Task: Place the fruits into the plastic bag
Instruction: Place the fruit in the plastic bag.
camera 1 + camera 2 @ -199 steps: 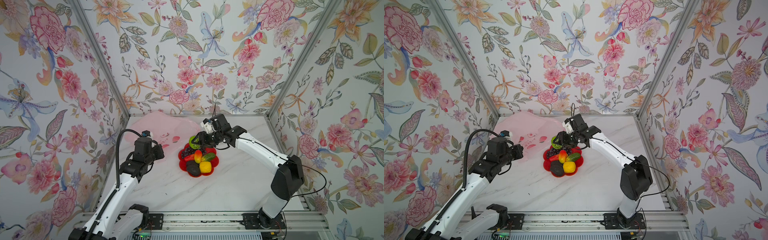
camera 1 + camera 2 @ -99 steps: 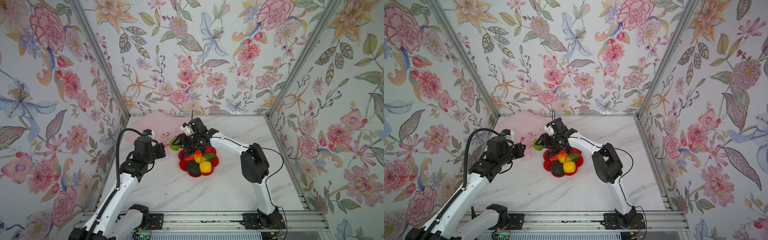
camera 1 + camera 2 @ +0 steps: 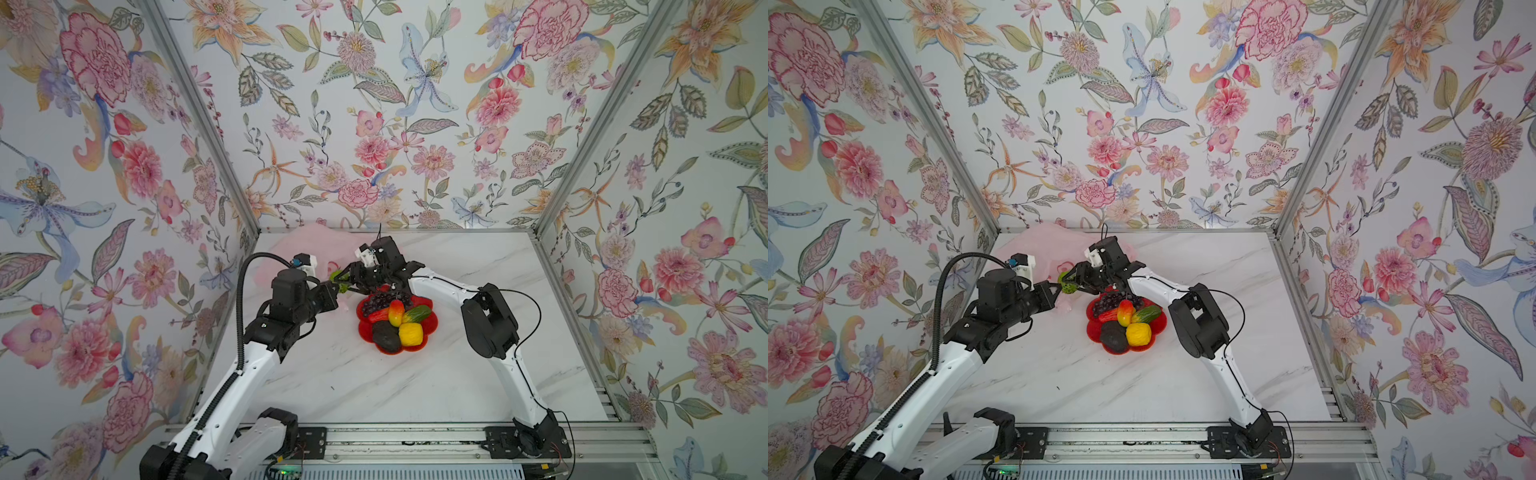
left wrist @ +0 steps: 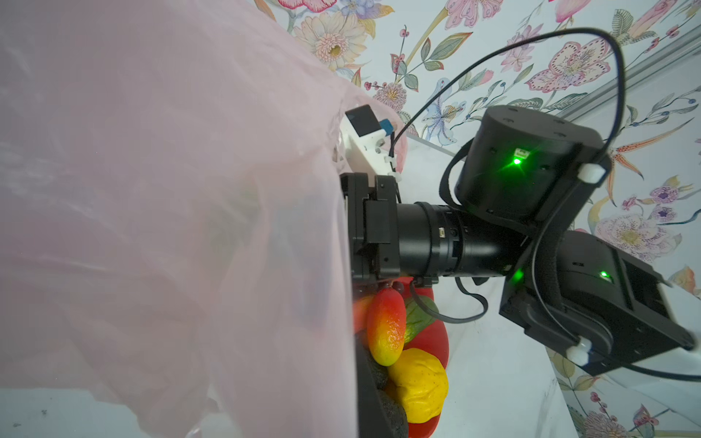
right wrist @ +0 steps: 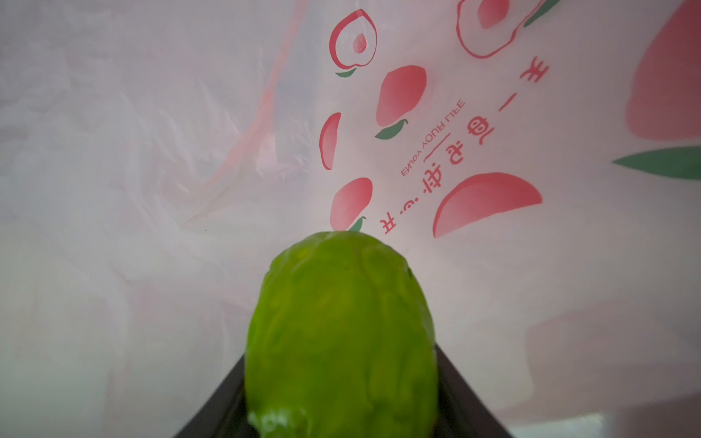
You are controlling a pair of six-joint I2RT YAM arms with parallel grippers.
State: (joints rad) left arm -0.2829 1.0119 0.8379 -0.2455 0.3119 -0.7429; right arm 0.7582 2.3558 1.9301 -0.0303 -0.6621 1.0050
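"Holding anything?"

"Yes. My right end effector [image 3: 1068, 286] grips the green ball [image 5: 341, 333] at the plastic bag [image 3: 316, 245], centre-left of the frame."

"And the left?"

"My left end effector [image 3: 1057, 291] is clenched on the bag's edge. The other fruits [image 3: 409, 332] lie on the red plate [image 3: 432, 326], lower right."

Right gripper [image 3: 1068, 286] with green ball [image 5: 341, 333], now seemingly inside plastic bag [image 5: 151, 151] mouth

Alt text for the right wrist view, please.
A bumpy green fruit, held between two dark jaws, fills the foreground. Behind it spreads the pale pink bag, printed with red peach shapes and mirrored lettering.
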